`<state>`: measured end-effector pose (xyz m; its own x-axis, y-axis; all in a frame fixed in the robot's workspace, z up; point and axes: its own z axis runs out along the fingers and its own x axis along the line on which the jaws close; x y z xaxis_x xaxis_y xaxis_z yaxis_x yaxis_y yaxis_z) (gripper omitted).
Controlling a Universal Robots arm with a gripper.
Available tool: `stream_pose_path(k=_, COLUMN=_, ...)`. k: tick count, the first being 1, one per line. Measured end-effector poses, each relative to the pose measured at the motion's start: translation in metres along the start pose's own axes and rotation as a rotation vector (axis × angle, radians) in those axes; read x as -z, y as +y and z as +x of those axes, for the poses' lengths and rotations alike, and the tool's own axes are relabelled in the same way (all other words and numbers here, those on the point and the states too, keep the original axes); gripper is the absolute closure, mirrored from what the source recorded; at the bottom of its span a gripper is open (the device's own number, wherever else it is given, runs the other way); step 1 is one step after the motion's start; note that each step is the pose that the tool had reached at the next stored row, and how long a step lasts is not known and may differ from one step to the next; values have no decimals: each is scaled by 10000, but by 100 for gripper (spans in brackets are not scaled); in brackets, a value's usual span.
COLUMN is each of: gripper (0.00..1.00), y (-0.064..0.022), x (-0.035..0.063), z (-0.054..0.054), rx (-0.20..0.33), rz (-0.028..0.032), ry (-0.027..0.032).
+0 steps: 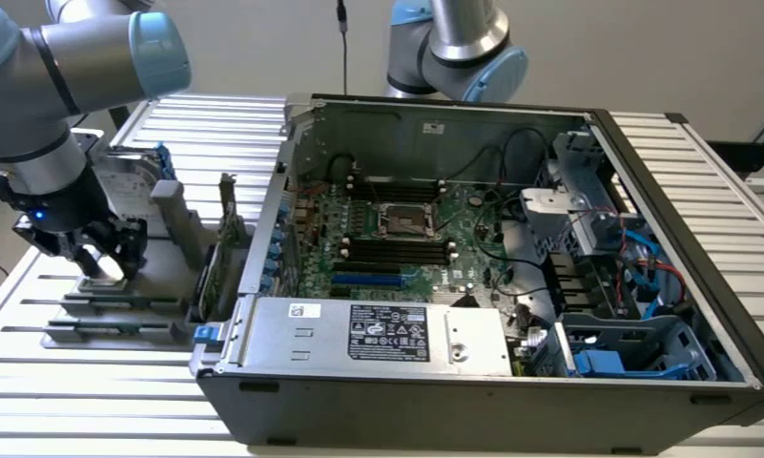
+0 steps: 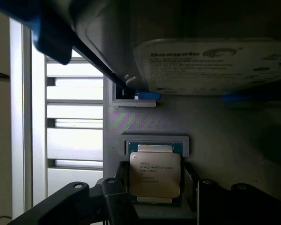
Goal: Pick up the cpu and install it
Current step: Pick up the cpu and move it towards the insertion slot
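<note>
over the cpu, one finger on each side

my gripper point(image 1: 102, 256) hangs low over the grey holder point(image 1: 114, 307) on the slatted table point(image 1: 51, 382), at the exterior view's left of the open computer case point(image 1: 484, 405). the cpu point(image 2: 154, 174) lies flat in its pocket in that holder, silver top up, print showing. my fingers point(image 2: 117, 202) stand apart, one at each side of the chip, close to its edges; touching or not, i cannot tell. the hard drive point(image 2: 210, 63) with its seagate label sits just beyond the chip.
</note>
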<state>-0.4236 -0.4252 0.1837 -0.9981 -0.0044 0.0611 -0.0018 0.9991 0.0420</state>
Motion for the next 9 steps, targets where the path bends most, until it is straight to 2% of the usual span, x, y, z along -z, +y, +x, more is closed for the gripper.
stream_pose_path(k=9, gripper=45, y=1, x=28, z=2, rx=1, rz=-1, ry=-2)
